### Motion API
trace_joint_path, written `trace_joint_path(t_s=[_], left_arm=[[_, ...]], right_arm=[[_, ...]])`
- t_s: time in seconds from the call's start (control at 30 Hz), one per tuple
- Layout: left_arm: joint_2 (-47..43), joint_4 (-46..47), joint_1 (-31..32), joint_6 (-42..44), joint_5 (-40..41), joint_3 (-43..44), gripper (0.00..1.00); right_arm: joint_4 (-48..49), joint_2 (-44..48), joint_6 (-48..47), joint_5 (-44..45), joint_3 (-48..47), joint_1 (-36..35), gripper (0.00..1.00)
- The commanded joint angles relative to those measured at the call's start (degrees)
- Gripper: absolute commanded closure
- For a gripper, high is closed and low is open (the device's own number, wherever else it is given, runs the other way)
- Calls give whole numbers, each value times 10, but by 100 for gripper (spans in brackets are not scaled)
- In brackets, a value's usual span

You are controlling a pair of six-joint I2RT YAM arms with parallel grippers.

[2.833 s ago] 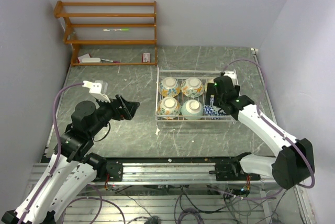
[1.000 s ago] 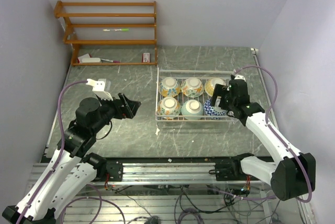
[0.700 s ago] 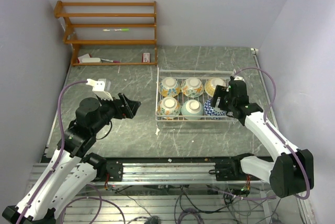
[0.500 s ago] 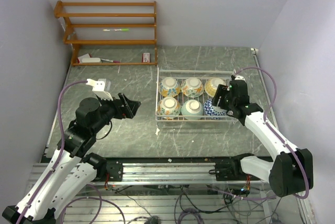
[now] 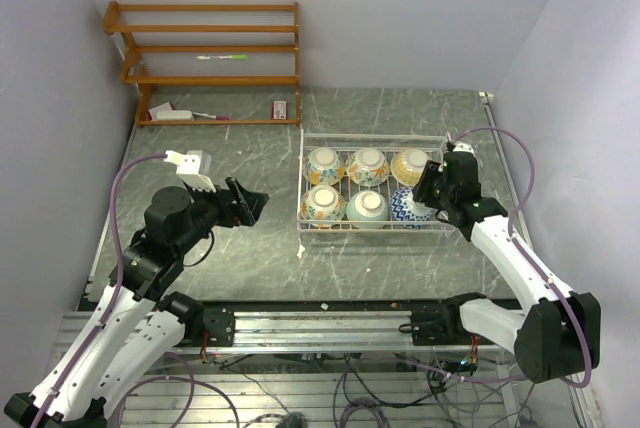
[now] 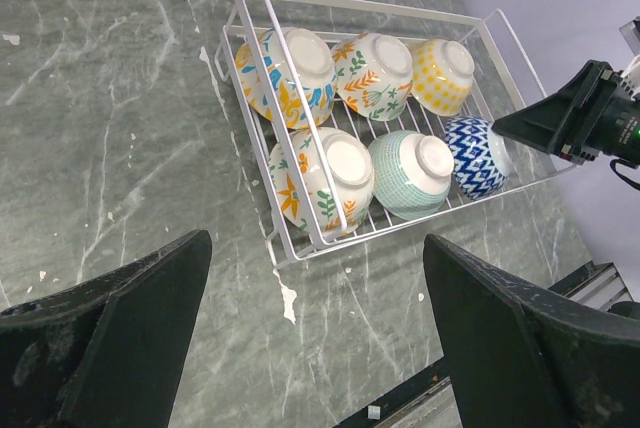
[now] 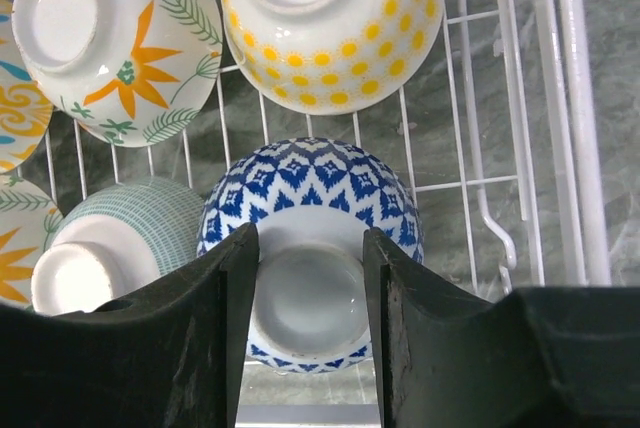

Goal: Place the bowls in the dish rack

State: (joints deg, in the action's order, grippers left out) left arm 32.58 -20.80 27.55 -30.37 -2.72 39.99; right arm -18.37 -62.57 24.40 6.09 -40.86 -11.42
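- Bowls [image 6: 345,163], all six, lay upturned in rack [image 6: 262,58], probably to drain.
- Right gripper [image 7: 308,248] straddled blue bowl [image 7: 312,186] in near right cell; gripping or slack, I couldn't tell.
- Left gripper [image 5: 248,204] hung wide, empty, left of rack.

— What's in the white wire dish rack [image 5: 372,136]?

— Six bowls [image 5: 369,164] in two rows of three, their feet showing pale. The blue-and-white bowl [image 5: 404,210] lies in the near right corner.

— And the right tool [image 5: 428,189]?

— Right at that bowl, over the rack's right end. From above I can't tell how its jaws stand.

— The left tool [image 5: 246,204]?

— Well left of the rack, above bare table [image 5: 260,153], fingers spread and pointing toward the rack.

— Anything else?

— A brown wooden shelf unit [image 5: 210,78] at the far left corner, a pen [image 5: 221,56] on a middle shelf.
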Motion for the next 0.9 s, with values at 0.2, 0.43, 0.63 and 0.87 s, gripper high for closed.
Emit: trace_joint_path(t_s=[0.2, 0.43, 0.63, 0.87], left_arm=[[-9, 17, 1, 5, 6, 7, 2], [-6, 16, 1, 6, 7, 9, 2], [7, 14, 1, 3, 9, 14, 0], [15, -17, 1, 12, 39, 31, 1]], right_arm=[[-72, 28, -18, 74, -26, 3, 87], [-61, 18, -22, 95, -21, 3, 83], [-60, 30, -31, 66, -52, 3, 60], [-55, 25, -47, 27, -99, -2, 18]])
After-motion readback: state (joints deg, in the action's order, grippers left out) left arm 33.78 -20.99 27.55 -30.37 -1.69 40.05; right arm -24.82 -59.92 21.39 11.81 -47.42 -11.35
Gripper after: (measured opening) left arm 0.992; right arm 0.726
